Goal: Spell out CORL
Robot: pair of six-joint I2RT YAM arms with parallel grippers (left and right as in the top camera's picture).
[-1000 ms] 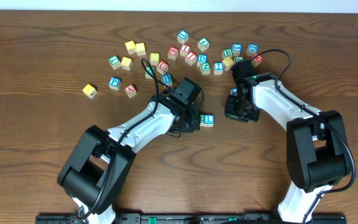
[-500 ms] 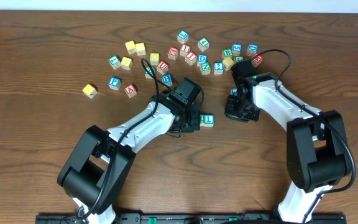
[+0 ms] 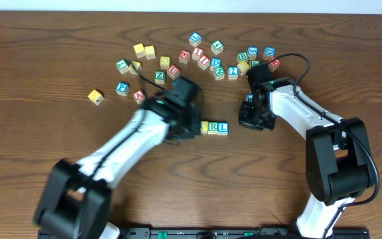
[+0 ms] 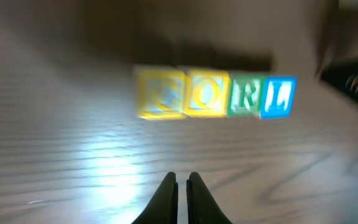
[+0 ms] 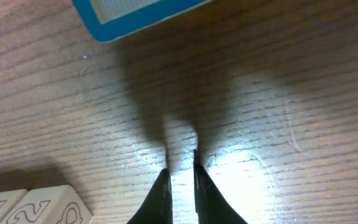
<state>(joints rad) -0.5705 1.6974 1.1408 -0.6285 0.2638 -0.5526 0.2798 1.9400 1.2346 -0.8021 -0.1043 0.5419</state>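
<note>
The table (image 3: 350, 60) carries everything, and the word looks as good as spelled. The left arm (image 3: 131, 136) reaches in from the near left corner toward the middle, smeared with motion blur in the overhead view, with its wrist just left of the finished line. The right arm (image 3: 304, 116) bends in from the right and points its wrist down at the wood a little to the right of that line.

The loose blocks (image 3: 204, 56) lie scattered along the far side, well apart from the work. Nearer the middle sits the row (image 4: 215, 94), four blocks touching side by side. From the left wrist they read as a yellow first block (image 4: 160, 93) (too blurred to read, though a C would fit), a yellow O block (image 4: 204, 93), a green R block (image 4: 246, 94) and a blue L block (image 4: 278, 96). I judge that nothing remains except perhaps to check the spacing and pull both arms clear.

The left end effector (image 4: 182, 177) hangs over bare wood on the near side of the row, with its fingers pressed together on nothing. The right end effector (image 5: 180, 168) is likewise closed to a thin slit and empty, its tips close above the wood.
</note>
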